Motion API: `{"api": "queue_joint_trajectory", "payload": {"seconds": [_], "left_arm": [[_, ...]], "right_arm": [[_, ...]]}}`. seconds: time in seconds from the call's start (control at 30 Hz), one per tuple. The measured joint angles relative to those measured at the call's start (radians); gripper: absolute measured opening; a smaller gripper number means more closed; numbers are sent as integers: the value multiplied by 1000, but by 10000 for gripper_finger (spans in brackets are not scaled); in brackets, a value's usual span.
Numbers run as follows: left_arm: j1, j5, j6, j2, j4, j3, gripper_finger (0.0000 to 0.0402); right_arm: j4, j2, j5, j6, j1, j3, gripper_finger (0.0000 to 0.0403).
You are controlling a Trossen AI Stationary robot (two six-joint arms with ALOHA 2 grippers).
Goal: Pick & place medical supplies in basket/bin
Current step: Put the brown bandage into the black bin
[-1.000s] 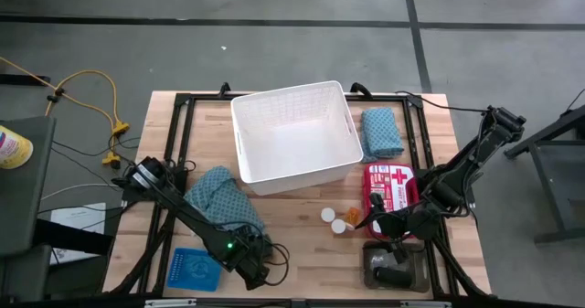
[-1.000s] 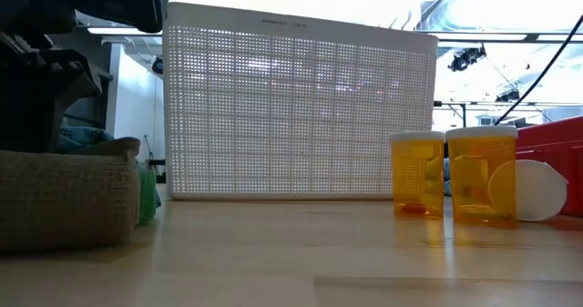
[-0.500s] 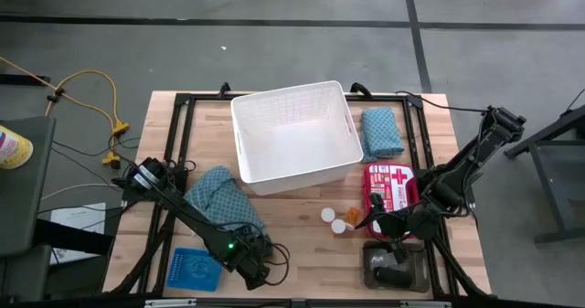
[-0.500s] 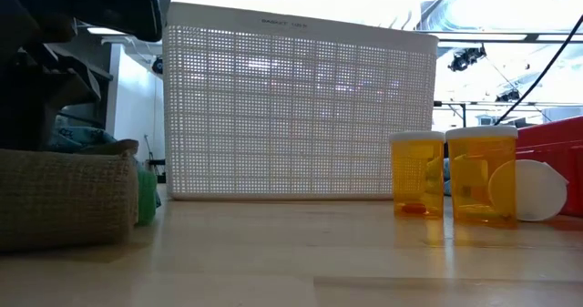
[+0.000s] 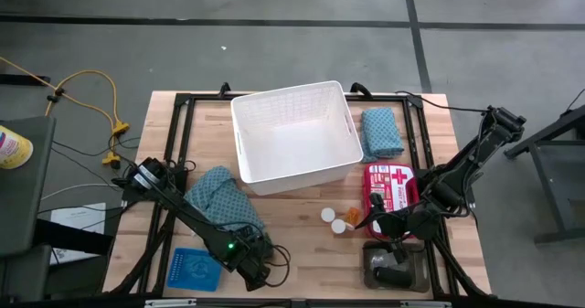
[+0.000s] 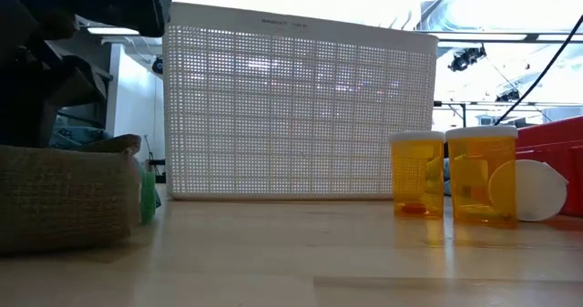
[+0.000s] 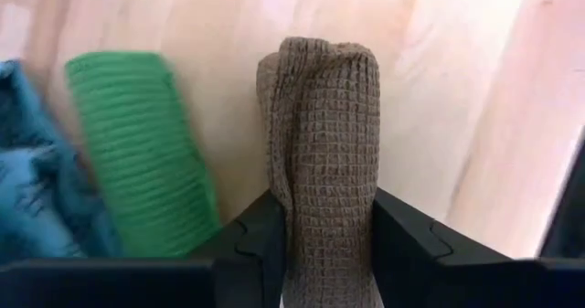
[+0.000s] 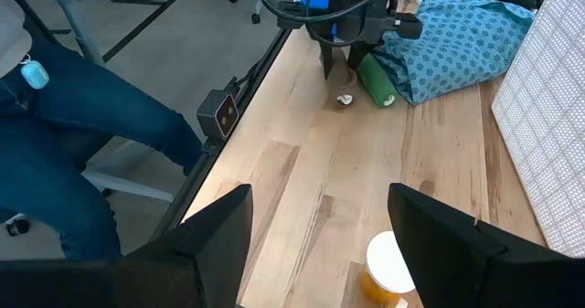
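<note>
Brown bandage roll [image 7: 322,153] sits clamped in the left pincer [image 7: 320,253] down at the worktop's [image 5: 302,239] front edge, pinched tight on both sides, with a green roll [image 7: 142,153] just beside it and a teal patterned cloth [image 5: 222,198] next to that. White lattice basket [image 5: 294,134] stands at the back middle. Three orange pill bottles [image 6: 417,175] wait in front of it, near a red first-aid pouch [image 5: 391,187]. Right pincer [image 5: 395,251] hangs near the pill bottles, fingers [image 8: 443,244] spread apart, gripping nothing.
</note>
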Motion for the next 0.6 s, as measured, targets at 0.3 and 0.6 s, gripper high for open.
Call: {"api": "queue_joint_trajectory", "payload": {"seconds": [0.3, 0.6], "left_arm": [[37, -52, 129, -76, 92, 0, 118], [83, -110, 376, -151, 295, 0, 118]], "right_arm": [[0, 0, 0, 0, 0, 0, 243], [0, 0, 0, 0, 0, 0, 243]]}}
